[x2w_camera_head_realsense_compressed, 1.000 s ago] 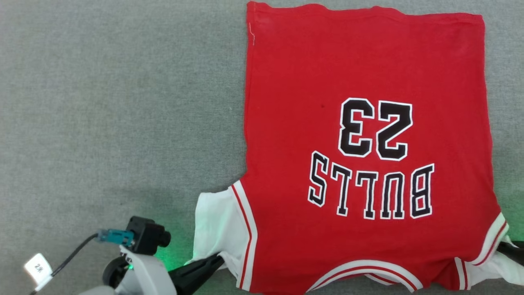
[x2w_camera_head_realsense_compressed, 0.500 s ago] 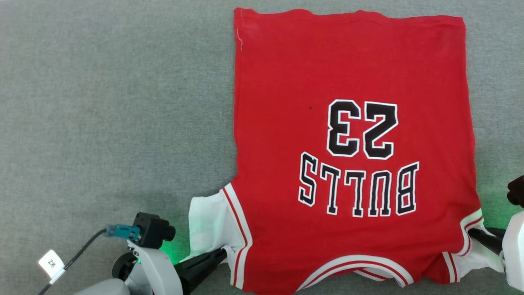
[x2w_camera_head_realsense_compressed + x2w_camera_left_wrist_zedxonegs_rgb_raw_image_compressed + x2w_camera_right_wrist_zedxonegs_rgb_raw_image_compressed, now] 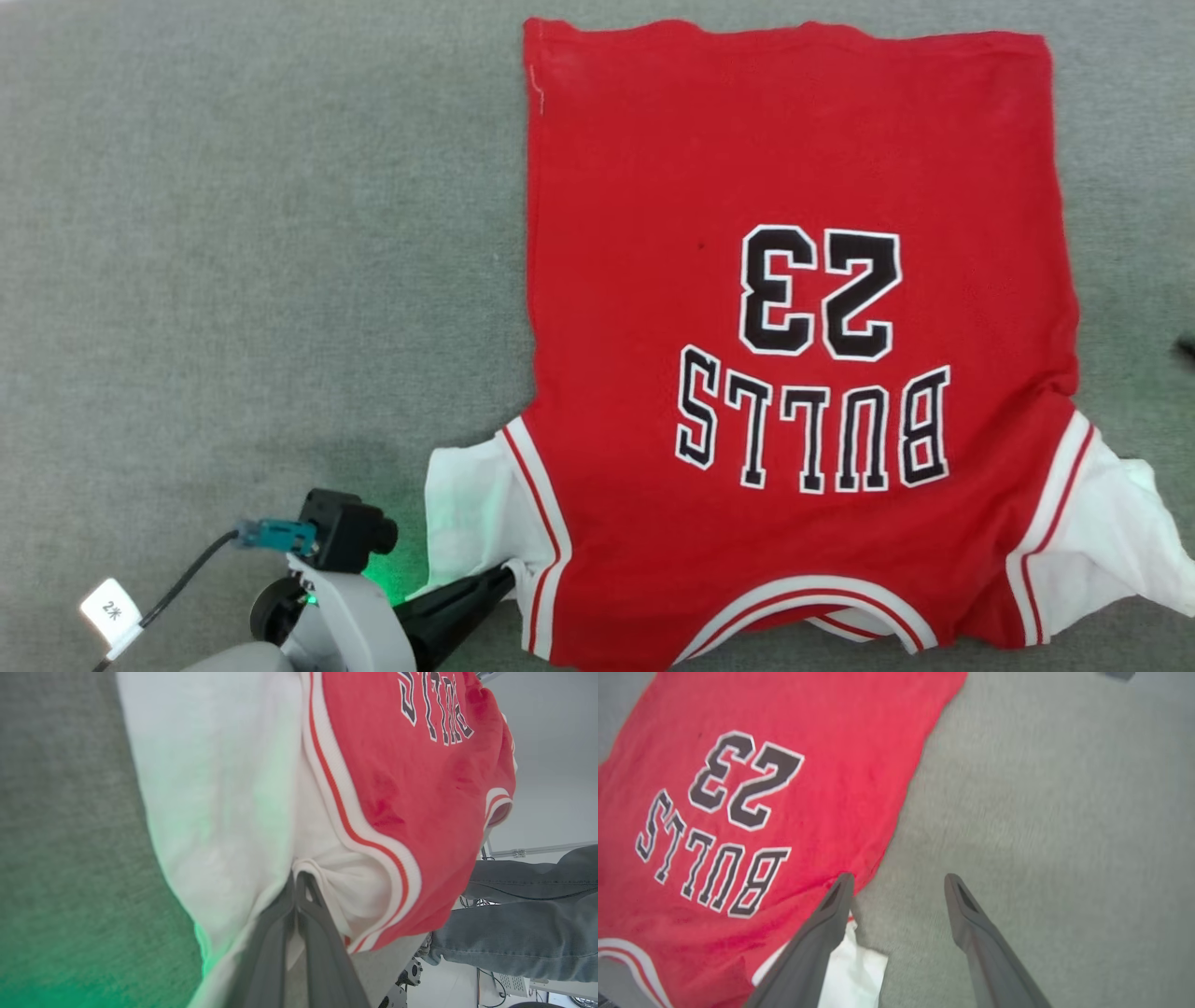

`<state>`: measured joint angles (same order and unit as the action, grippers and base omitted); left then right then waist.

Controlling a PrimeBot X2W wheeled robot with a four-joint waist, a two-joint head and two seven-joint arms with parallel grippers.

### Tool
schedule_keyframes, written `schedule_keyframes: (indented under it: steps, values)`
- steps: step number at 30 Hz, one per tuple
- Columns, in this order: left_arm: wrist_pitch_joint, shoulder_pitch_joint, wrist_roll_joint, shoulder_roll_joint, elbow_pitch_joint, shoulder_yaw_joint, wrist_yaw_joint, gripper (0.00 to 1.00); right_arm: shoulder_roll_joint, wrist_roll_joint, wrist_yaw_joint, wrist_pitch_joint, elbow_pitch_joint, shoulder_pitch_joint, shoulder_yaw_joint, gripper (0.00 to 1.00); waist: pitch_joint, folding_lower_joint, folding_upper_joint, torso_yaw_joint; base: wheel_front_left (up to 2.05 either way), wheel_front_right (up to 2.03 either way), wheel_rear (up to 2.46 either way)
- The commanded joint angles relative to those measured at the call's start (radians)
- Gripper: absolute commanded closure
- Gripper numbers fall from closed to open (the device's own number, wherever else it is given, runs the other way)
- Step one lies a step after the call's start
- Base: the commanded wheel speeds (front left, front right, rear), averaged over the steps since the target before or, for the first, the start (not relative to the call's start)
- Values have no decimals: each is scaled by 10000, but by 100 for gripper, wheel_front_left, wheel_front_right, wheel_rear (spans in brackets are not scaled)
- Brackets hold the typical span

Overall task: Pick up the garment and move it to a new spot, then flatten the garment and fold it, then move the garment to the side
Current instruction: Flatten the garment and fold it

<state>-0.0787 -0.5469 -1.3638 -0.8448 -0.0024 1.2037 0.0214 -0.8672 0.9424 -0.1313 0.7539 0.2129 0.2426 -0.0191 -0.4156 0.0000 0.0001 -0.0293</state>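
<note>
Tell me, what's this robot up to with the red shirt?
A two-armed robot is spreading a red number 23 jersey flat on a grey surface. Its left gripper is pinched shut on one white sleeve, while its right gripper hangs open beside the other sleeve, holding nothing. The jersey lies spread out, not yet folded.

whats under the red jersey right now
The jersey lies spread on the grey fabric surface, which shows around it. At its left white sleeve, the left hand pinches the cloth. Whatever lies beneath the red body is covered.
</note>
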Motion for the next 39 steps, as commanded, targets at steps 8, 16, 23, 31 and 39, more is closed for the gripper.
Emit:
schedule_keyframes:
  steps: [8, 16, 23, 31, 39]
  values:
    - [181, -687, 524, 477, -367, -50, -340, 100, 320, -822, 10, 890, -1271, 3976, 470, 0, -1087, 0, -1, 834, 0, 0, 0]
    - [128, -926, 732, 602, -252, -112, -369, 100, 1667, -2572, 9, 1574, -4315, 7391, -693, 0, -1968, 0, -1, 1227, 0, 0, 0]
    - [94, -1157, 833, 786, 72, -174, -343, 100, 2173, -3206, 10, 2347, -6764, 8856, -1663, 0, -2452, 0, -1, 1524, 0, 0, 0]
    - [-3, -1208, 870, 832, 236, -239, -365, 100, 2106, -3548, 10, 2164, -7763, 8769, -2369, 0, -2536, 0, -1, 1568, 0, 0, 0]
    - [-497, -1275, 738, 1003, 435, -599, -240, 100, 2264, -3528, 10, 1474, -8242, 8846, -2392, 100, -2292, 0, -1, 1482, 0, 0, 0]
